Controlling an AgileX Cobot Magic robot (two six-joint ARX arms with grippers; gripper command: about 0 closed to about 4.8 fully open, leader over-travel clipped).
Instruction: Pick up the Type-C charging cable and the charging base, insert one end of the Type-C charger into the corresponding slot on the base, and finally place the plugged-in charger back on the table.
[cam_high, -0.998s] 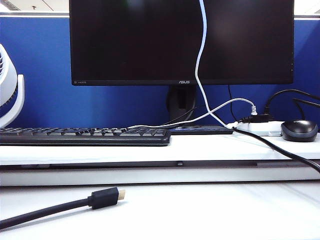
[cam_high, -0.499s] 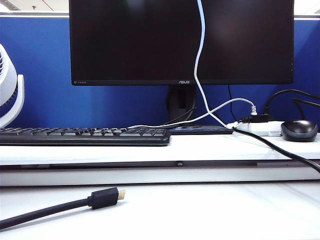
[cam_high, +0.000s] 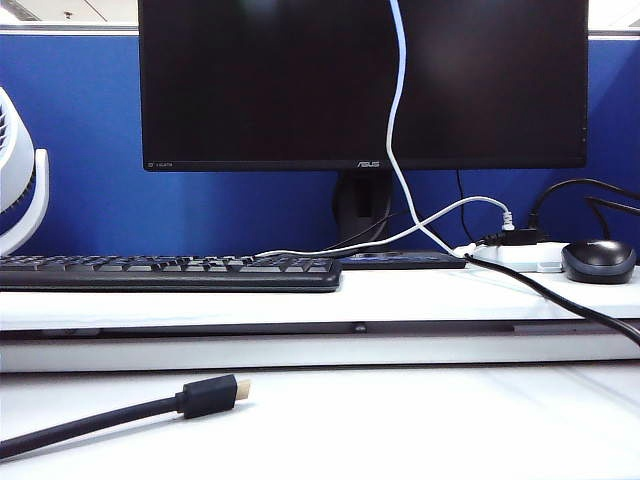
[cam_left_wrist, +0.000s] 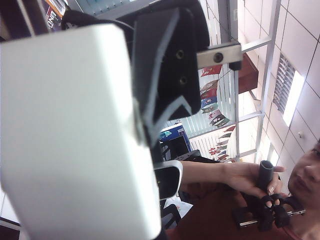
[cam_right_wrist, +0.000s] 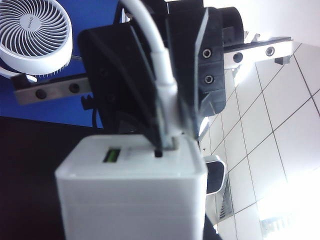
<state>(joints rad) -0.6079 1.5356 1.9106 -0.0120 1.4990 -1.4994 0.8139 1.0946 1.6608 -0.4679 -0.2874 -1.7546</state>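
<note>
On the left, the left hand (cam_left_wrist: 150, 107) is clamped nearly shut on the small white rectangular plastic charging base (cam_left_wrist: 75, 135): in the left wrist view one black finger (cam_left_wrist: 167, 60) presses flat against the block's side, and the block fills most of that picture with its long axis running along the finger. In the middle sits the relation that matters. In the right wrist view the port face of the charging base (cam_right_wrist: 131, 156) looks straight up at the right hand (cam_right_wrist: 165, 130) from its six o'clock, with a green-lined slot (cam_right_wrist: 113, 155) toward nine o'clock and a small dark slot (cam_right_wrist: 159, 153) directly under the plug. The long thin white Type-C charging cable (cam_right_wrist: 157, 65) runs from twelve o'clock down between the right hand's black fingers (cam_right_wrist: 120, 85), which stand about half closed and pinch its moulded plug end (cam_right_wrist: 169, 107). The plug's long axis points at six o'clock, in line with the dark slot, and its tip meets the port face; whether it is fully seated I cannot tell. I judge the coming move to be a straight push along that axis, the right hand driving and the left bracing. To the right, in the exterior view, both hands are out of frame above; only the slack cable (cam_high: 393, 130) hangs from twelve o'clock across the black monitor (cam_high: 270, 80) down to the raised white ledge (cam_high: 300, 300) of the white tabletop (cam_high: 420, 420).
</note>
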